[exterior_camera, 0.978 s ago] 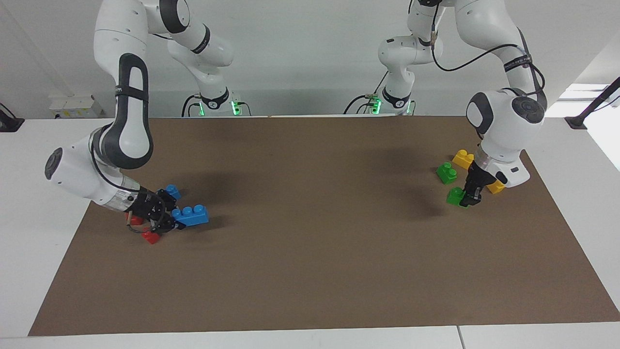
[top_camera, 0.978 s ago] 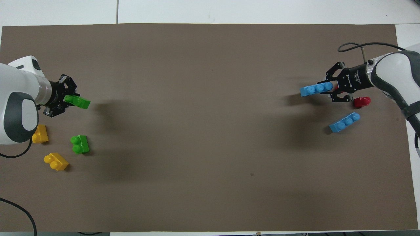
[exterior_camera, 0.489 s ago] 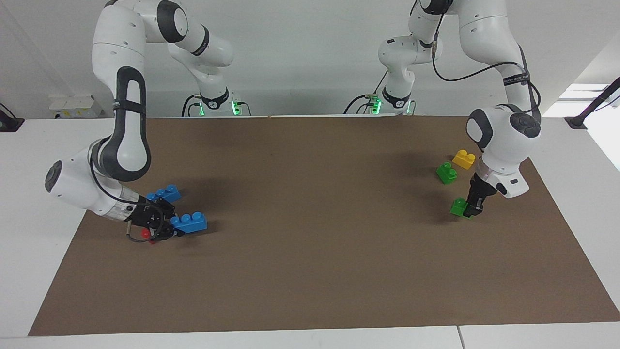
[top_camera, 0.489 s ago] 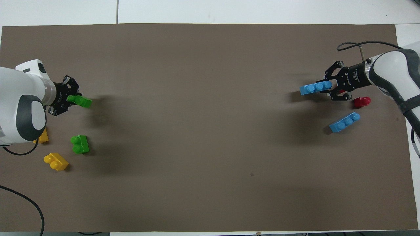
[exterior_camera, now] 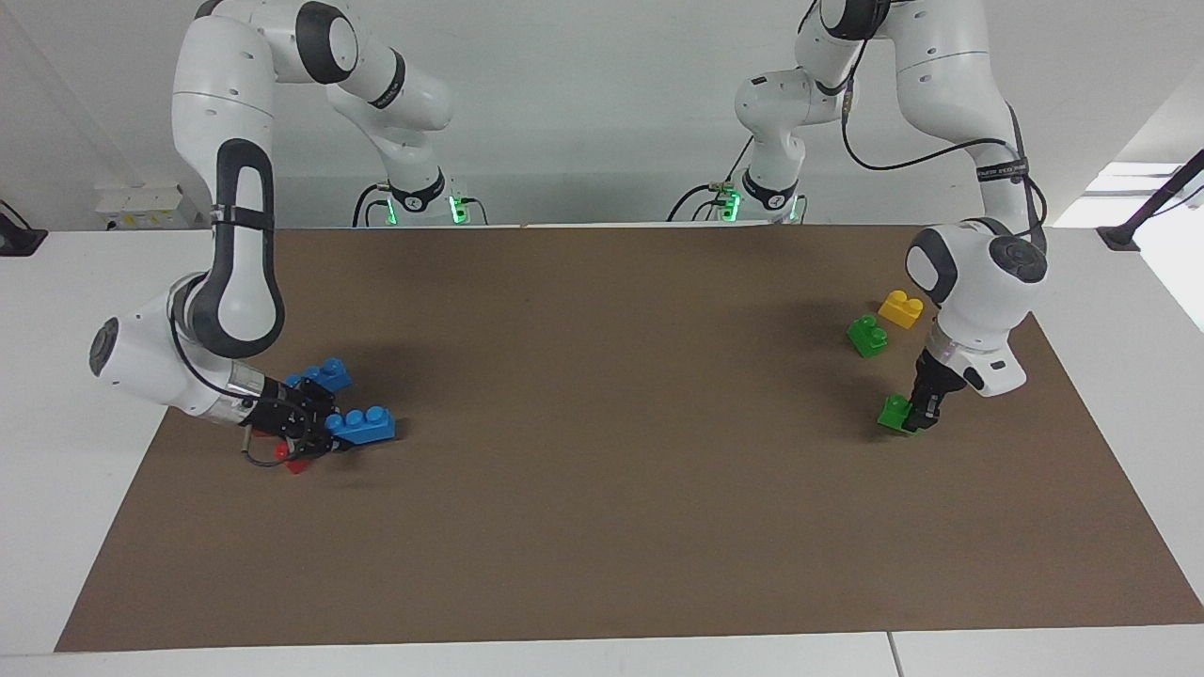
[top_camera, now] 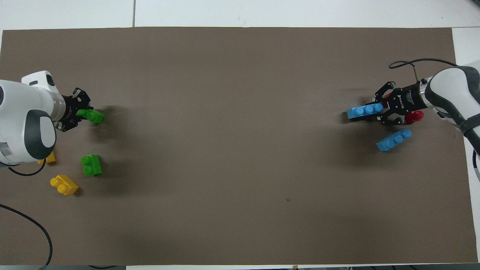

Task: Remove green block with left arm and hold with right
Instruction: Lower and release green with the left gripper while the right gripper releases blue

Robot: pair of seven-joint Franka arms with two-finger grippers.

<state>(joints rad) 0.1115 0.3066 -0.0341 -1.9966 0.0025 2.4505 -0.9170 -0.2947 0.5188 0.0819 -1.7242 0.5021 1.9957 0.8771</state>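
Note:
The bright-green two-stud block [exterior_camera: 892, 412] is between the fingers of my left gripper [exterior_camera: 917, 414], low at the brown mat [exterior_camera: 611, 470] near the left arm's end. I cannot tell whether it touches the mat. In the overhead view the block [top_camera: 92, 116] sticks out from the left gripper [top_camera: 83, 114]. My right gripper [exterior_camera: 324, 434] is shut on a blue three-stud brick [exterior_camera: 362, 425] and holds it low over the mat at the right arm's end. The overhead view shows that gripper [top_camera: 380, 111] and that brick [top_camera: 365, 111] too.
A darker green brick [exterior_camera: 867, 335] and a yellow brick [exterior_camera: 900, 308] lie nearer the robots than the left gripper. A second yellow brick [top_camera: 47, 159] is partly hidden under the left arm. A red brick [top_camera: 414, 117] and a second blue brick [top_camera: 393, 139] lie by the right gripper.
My left gripper has come down toward the mat with the green block. My right gripper has sunk lower with the blue brick and now covers part of the red brick.

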